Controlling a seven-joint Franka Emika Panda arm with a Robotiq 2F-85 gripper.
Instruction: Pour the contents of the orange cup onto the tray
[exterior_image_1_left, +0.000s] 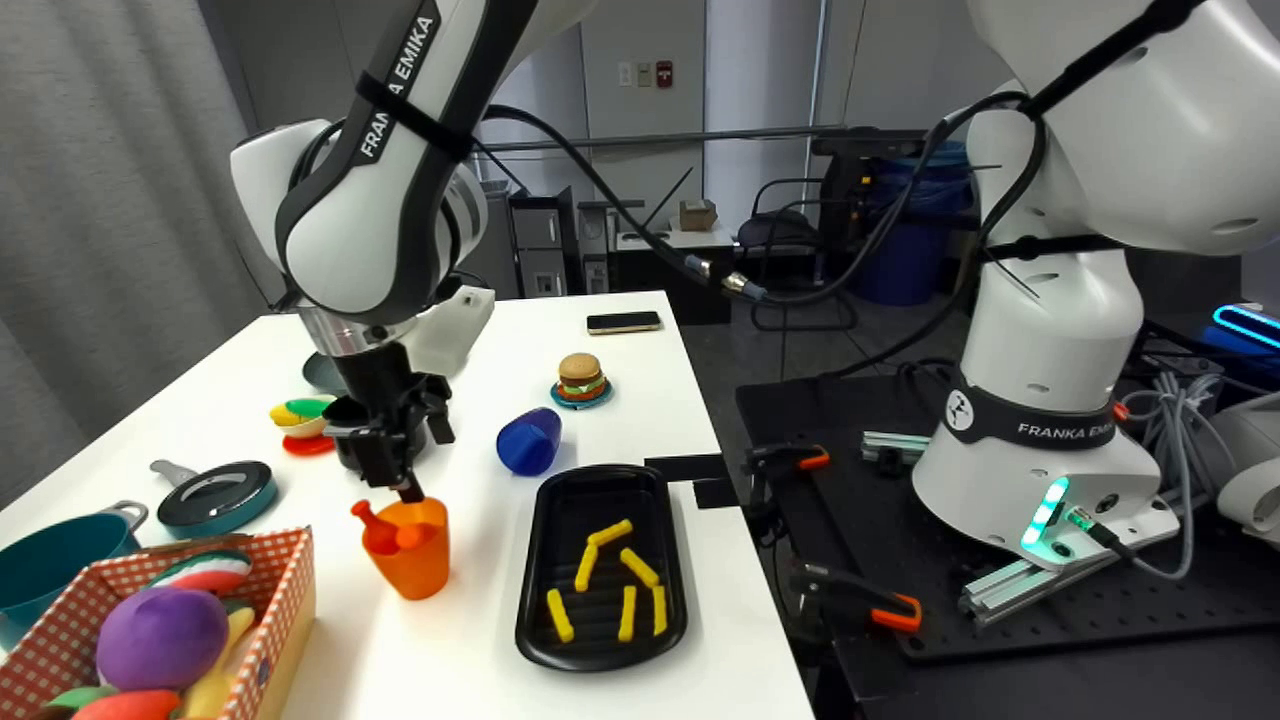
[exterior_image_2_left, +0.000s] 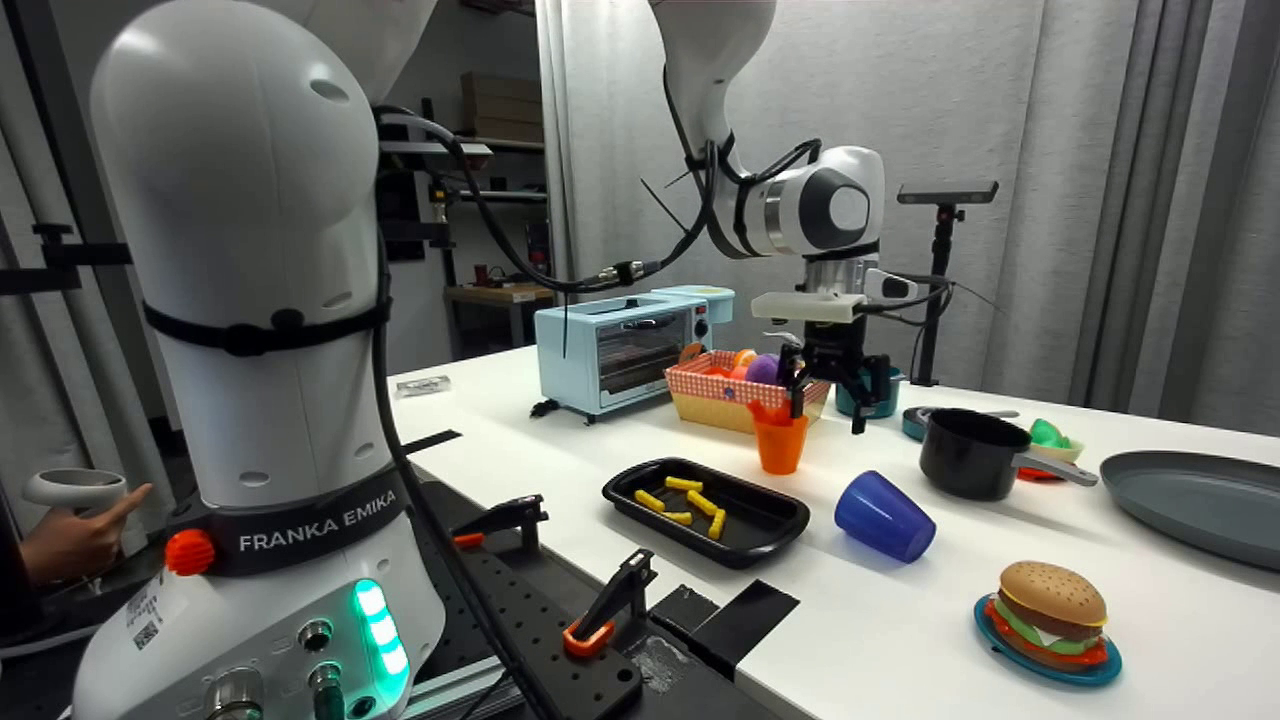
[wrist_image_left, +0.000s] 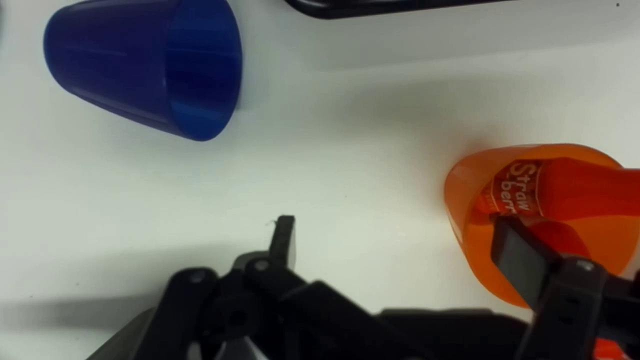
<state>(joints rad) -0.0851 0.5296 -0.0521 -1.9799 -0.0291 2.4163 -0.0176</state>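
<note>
The orange cup (exterior_image_1_left: 418, 565) stands upright on the white table in both exterior views (exterior_image_2_left: 780, 448). Red pieces (exterior_image_1_left: 374, 524) stick out of it; in the wrist view one is a red bottle (wrist_image_left: 580, 187) with a strawberry label. The black tray (exterior_image_1_left: 575, 510) lies beside the cup with several yellow pieces in it; its edge shows at the top of the wrist view (wrist_image_left: 380, 7). My gripper (wrist_image_left: 402, 245) is open and empty. One finger is over the cup's mouth in the wrist view, the other is off to the side. I cannot tell whether that finger touches the cup.
A blue cup (exterior_image_2_left: 885, 515) lies on its side near the tray. A checked basket of toy food (exterior_image_1_left: 290, 600) stands near the orange cup. A black pot (exterior_image_2_left: 968, 455), a toy burger (exterior_image_2_left: 1050, 615) and a blue toaster oven (exterior_image_2_left: 615, 350) also stand on the table.
</note>
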